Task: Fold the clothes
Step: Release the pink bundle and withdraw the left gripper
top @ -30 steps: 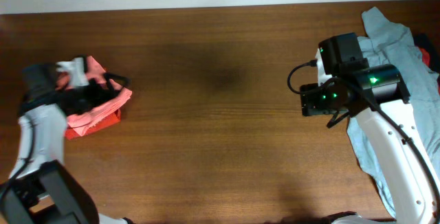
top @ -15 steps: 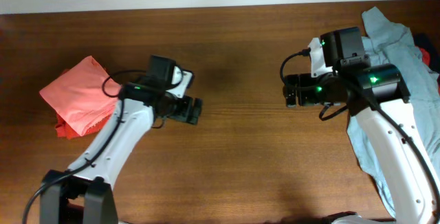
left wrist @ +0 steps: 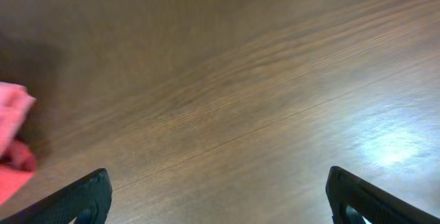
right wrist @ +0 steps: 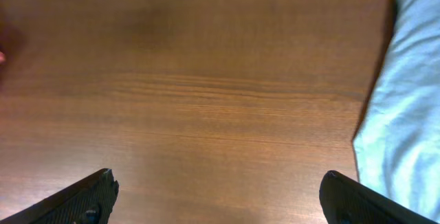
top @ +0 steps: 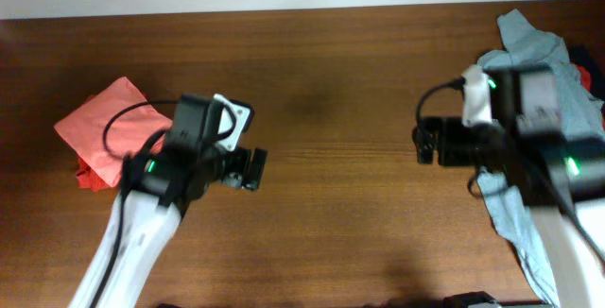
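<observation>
The salmon-pink top [top: 109, 124] lies folded in a compact bundle at the table's left side; its edge shows at the left of the left wrist view [left wrist: 10, 141]. My left gripper [top: 253, 169] is open and empty over bare wood to the right of the top, apart from it; its fingers show wide apart in the left wrist view [left wrist: 220, 207]. My right gripper [top: 423, 144] is open and empty over bare wood at the right of centre, also seen in the right wrist view [right wrist: 220, 200].
A pale grey-blue garment [top: 544, 62] lies crumpled at the table's right edge under my right arm and shows in the right wrist view [right wrist: 412, 100]. A bit of darker red cloth [top: 591, 77] peeks out beside it. The brown wooden table [top: 331, 213] spans the view.
My left gripper has let go of the pink top and moved right over the bare table. My right arm has risen a little.
</observation>
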Robot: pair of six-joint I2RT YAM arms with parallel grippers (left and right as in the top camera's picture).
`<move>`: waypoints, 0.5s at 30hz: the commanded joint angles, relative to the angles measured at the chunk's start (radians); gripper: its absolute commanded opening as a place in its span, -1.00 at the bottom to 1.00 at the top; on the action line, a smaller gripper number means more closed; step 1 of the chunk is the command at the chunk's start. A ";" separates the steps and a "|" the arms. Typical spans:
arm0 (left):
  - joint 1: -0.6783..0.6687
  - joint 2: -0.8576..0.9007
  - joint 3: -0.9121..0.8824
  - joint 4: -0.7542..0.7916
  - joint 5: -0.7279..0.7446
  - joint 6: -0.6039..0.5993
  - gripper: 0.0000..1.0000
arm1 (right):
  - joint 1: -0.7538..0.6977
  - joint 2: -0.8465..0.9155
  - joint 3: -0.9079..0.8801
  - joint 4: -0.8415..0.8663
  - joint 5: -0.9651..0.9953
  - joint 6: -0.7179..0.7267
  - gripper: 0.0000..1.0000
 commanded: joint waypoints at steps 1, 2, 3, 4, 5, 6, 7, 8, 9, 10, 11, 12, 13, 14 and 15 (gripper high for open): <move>-0.048 -0.223 -0.143 0.055 -0.037 0.005 0.98 | -0.004 -0.179 -0.125 0.022 0.067 0.060 0.97; -0.063 -0.321 -0.212 0.096 -0.072 -0.026 0.98 | -0.004 -0.254 -0.187 0.048 0.071 0.060 0.97; -0.068 -0.376 -0.253 0.123 -0.091 -0.045 0.99 | -0.004 -0.307 -0.230 0.068 0.072 0.060 0.97; -0.068 -0.442 -0.305 0.156 -0.097 -0.050 0.98 | -0.004 -0.367 -0.280 0.091 0.071 0.060 0.98; -0.067 -0.491 -0.344 0.185 -0.097 -0.050 0.98 | -0.004 -0.424 -0.326 0.114 0.071 0.060 0.97; -0.067 -0.561 -0.398 0.221 -0.097 -0.050 0.98 | -0.004 -0.482 -0.374 0.143 0.071 0.060 0.97; -0.067 -0.593 -0.422 0.237 -0.097 -0.050 0.98 | -0.004 -0.518 -0.404 0.158 0.071 0.060 0.97; -0.067 -0.636 -0.454 0.246 -0.097 -0.050 0.98 | -0.004 -0.555 -0.432 0.166 0.070 0.060 0.97; -0.067 -0.658 -0.469 0.245 -0.096 -0.050 0.98 | -0.004 -0.578 -0.449 0.164 0.071 0.060 0.97; -0.067 -0.689 -0.486 0.230 -0.097 -0.049 0.98 | -0.004 -0.609 -0.469 0.158 0.071 0.060 0.97; -0.067 -0.697 -0.487 0.214 -0.097 -0.050 0.98 | -0.004 -0.617 -0.473 0.155 0.071 0.060 0.97; -0.067 -0.700 -0.487 0.188 -0.097 -0.050 0.98 | -0.004 -0.624 -0.476 0.145 0.071 0.060 0.97; -0.067 -0.700 -0.487 0.174 -0.097 -0.050 0.98 | -0.004 -0.624 -0.476 0.136 0.071 0.060 0.97; -0.067 -0.698 -0.487 0.155 -0.097 -0.050 0.98 | -0.004 -0.624 -0.476 0.131 0.071 0.060 0.97; -0.067 -0.695 -0.487 0.139 -0.097 -0.050 0.98 | -0.004 -0.623 -0.476 0.130 0.071 0.060 0.97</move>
